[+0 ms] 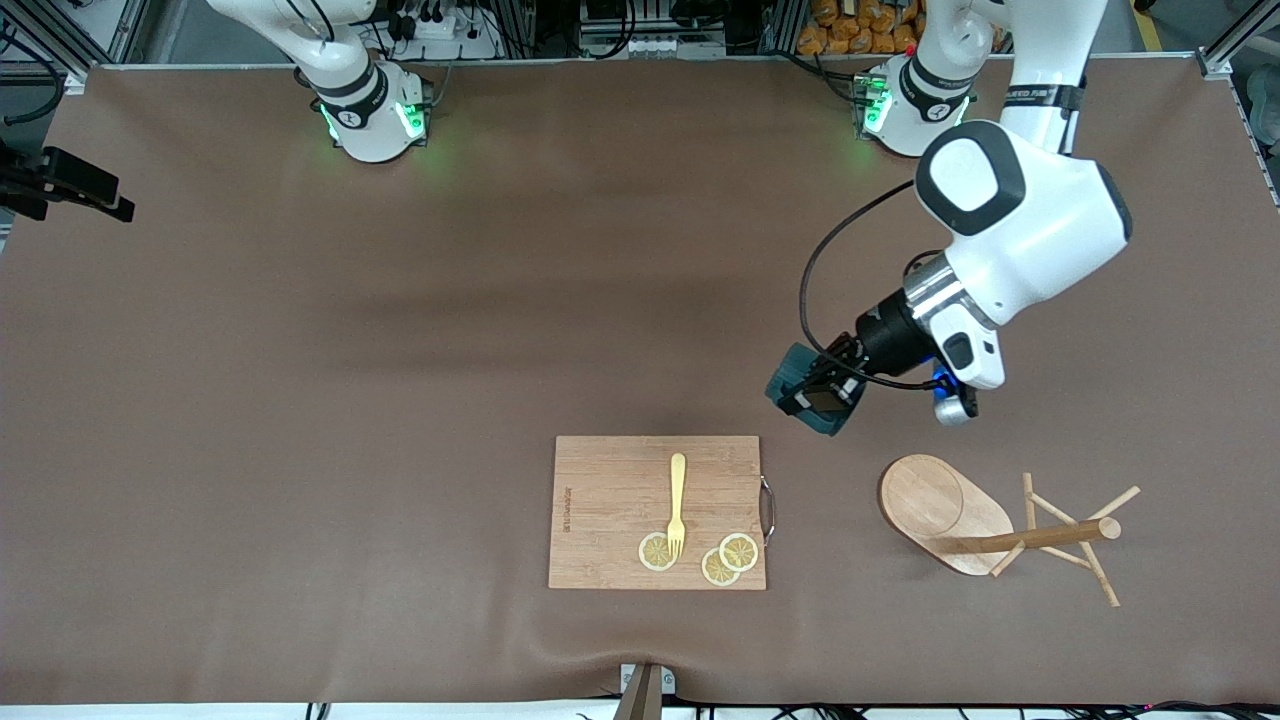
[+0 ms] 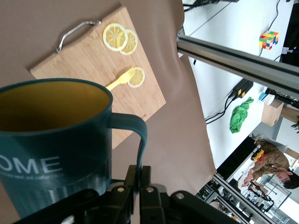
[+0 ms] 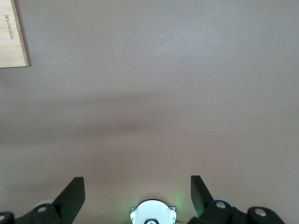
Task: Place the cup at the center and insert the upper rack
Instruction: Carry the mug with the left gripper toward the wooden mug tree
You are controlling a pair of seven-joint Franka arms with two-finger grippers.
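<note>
My left gripper (image 1: pixel 832 383) is shut on the loop handle of the dark teal cup (image 1: pixel 797 388) and holds it tilted above the bare mat, over a spot beside the cutting board's handle corner. In the left wrist view the cup (image 2: pixel 51 140) shows its yellowish inside, and its thin handle (image 2: pixel 140 140) is pinched between the fingers of my left gripper (image 2: pixel 144 179). The wooden mug tree (image 1: pixel 1000 530) lies on its side on the mat toward the left arm's end, with its oval base (image 1: pixel 935 505) tipped up and its pegs spread. My right gripper (image 3: pixel 138 191) is open and empty over bare mat; the front view shows its fingers at the far left edge.
A rectangular wooden cutting board (image 1: pixel 620 500) lies near the front edge with a yellow fork (image 1: pixel 677 505) and three lemon slices (image 1: pixel 728 558) on it, and a metal handle (image 1: pixel 768 508) on its side toward the mug tree. A corner of the board shows in the right wrist view (image 3: pixel 11 37).
</note>
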